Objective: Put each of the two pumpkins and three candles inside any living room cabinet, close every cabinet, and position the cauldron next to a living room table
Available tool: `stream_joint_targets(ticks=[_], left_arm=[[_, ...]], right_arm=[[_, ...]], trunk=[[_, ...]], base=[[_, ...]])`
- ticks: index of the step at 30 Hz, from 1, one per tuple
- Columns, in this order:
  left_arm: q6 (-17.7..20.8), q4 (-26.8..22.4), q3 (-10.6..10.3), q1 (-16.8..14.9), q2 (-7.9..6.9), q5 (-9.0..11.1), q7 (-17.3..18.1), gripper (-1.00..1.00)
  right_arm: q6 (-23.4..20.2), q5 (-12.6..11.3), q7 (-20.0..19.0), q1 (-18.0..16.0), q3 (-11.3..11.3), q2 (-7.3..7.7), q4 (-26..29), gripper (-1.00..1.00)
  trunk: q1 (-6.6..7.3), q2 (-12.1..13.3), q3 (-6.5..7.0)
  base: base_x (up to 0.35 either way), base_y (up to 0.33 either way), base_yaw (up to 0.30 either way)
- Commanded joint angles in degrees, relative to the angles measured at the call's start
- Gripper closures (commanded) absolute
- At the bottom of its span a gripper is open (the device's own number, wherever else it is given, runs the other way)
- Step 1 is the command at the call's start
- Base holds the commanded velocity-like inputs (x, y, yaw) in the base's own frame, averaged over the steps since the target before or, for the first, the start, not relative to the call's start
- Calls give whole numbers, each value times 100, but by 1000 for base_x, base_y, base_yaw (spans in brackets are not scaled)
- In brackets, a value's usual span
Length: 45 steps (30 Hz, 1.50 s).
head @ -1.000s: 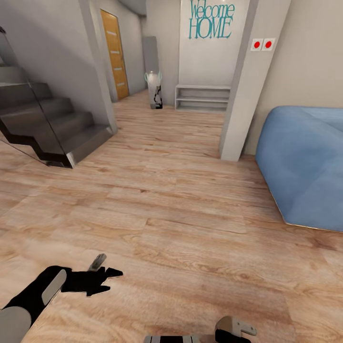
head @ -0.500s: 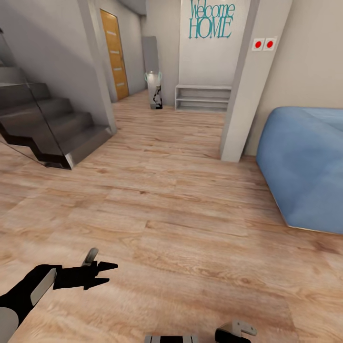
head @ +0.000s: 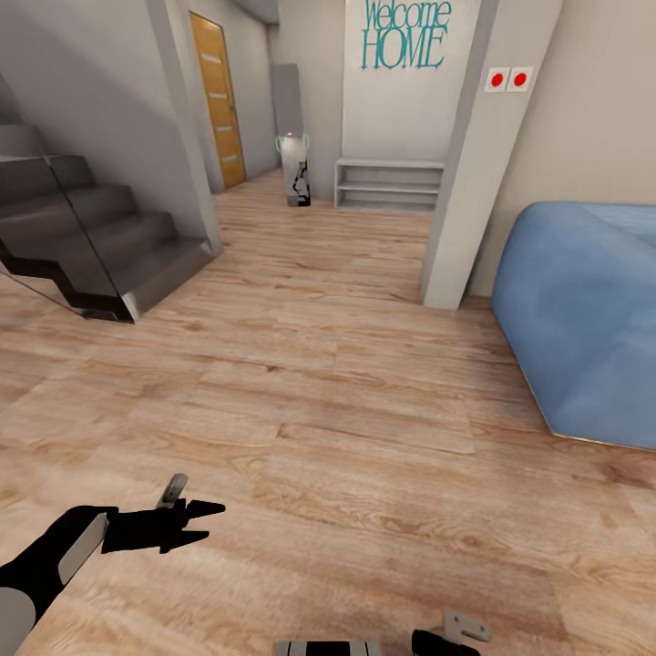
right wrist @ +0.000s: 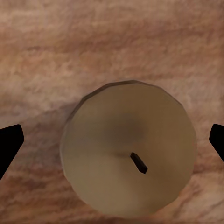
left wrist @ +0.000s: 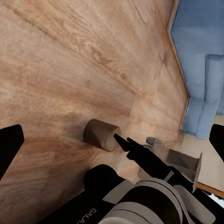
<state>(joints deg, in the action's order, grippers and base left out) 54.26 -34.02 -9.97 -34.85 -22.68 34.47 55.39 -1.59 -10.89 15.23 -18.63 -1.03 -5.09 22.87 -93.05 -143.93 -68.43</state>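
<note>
One beige-tan candle [right wrist: 128, 149] stands upright on the wood floor, seen from straight above with its dark wick pointing up. My right gripper [right wrist: 112, 142] is open, its black fingertips on either side of the candle and apart from it. In the left wrist view the same candle [left wrist: 101, 135] shows from the side, with a right finger [left wrist: 133, 150] just above it. My left gripper [head: 205, 522] hovers open over bare floor, holding nothing. In the head view my right gripper [head: 448, 638] sits at the bottom edge, mostly cut off.
A blue sofa [head: 583, 319] fills the right side. A grey pillar [head: 460, 182] stands beside it. Dark stairs [head: 82, 246] rise at the left. Beyond are an orange door [head: 219, 100], a low grey shelf [head: 387, 187] and a pale vase [head: 293, 169]. Wood floor [head: 346, 401] lies open between them.
My left arm drew back to the left a second ago and has since held still. The right gripper has sunk lower at the head view's bottom edge. The view has shifted slightly.
</note>
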Motion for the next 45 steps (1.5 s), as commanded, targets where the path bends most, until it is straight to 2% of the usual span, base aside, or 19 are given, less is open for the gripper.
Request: stream_joint_targets(ticks=[1,5,10,14,21,26,29,33,40,45], left_arm=[[23,1,-24,-4,-7,24,12,-100],[23,1,-23,-4,-8,24,15,-100],[23,1,-23,-4,-9,24,17,-100],[23,0,-23,-4,-4,25,16,-100],[23,-2,-23,-4,0,25,15,-100],[23,-5,-24,-4,7,26,10,-100],[23,-4,-23,-4,8,26,13,-100],[23,-3,-23,-4,9,25,15,-100],[23,-3,-25,-4,3,32,30,-100],[23,-4,-23,-4,2,32,33,-100]], right_arm=[[-17,-18,15,0,-10,-2,10,-100],[-17,-18,15,0,-11,-1,9,-100],[-9,-23,26,0,-19,-1,13,-100],[7,-21,35,0,-20,-1,15,-100],[164,-27,49,0,-20,-1,8,-100],[161,-29,50,0,-21,-1,7,-100],[154,-34,50,0,-20,-1,-2,-100],[166,-42,50,0,-20,-1,-18,-100],[168,-45,50,0,-21,-1,-20,-100],[168,-45,50,0,-20,-1,-20,-100]], trunk=[[1,-2,-5],[-9,-7,-93],[-9,-7,-93],[-19,-13,-182],[-19,-13,-182],[-32,-19,-293],[-32,-19,-293],[-43,-25,-381],[-43,-25,-381],[-53,-30,-470]], base=[[0,0,0],[0,0,0],[0,0,0],[0,0,0],[0,0,0],[0,0,0],[0,0,0],[0,0,0],[0,0,0],[0,0,0]])
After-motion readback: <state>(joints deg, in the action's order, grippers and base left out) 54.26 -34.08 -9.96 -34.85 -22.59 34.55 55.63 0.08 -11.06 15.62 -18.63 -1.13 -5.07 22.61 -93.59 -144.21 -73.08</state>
